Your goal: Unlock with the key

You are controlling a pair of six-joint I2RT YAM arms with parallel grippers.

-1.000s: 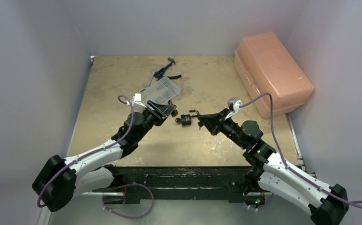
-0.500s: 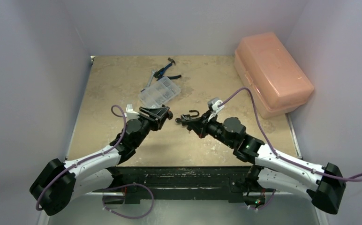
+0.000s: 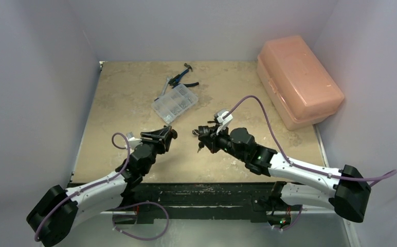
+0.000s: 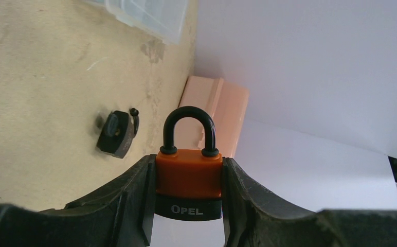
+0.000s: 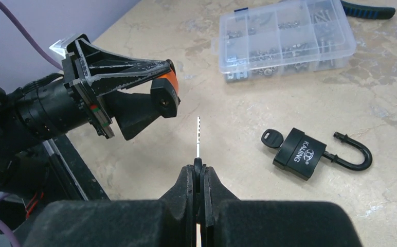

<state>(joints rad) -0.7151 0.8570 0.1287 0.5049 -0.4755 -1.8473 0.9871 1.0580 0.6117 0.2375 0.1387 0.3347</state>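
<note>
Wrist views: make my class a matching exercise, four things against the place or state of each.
1. orange padlock
2. black padlock
3. key
4. clear parts box

A. pinched in the right gripper
B. on the table, small parts in its compartments
C. clamped in the left gripper, shackle closed
D. lying on the table, shackle open

Pairs: 1-C, 2-D, 3-A, 4-B

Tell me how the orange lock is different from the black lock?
The orange padlock has a mostly orange body; the black padlock is all black. The orange padlock is clamped in the left claw; the black padlock lies on the table. The orange one's shackle is shut; the black one's is open. Both have black shackles.
</note>
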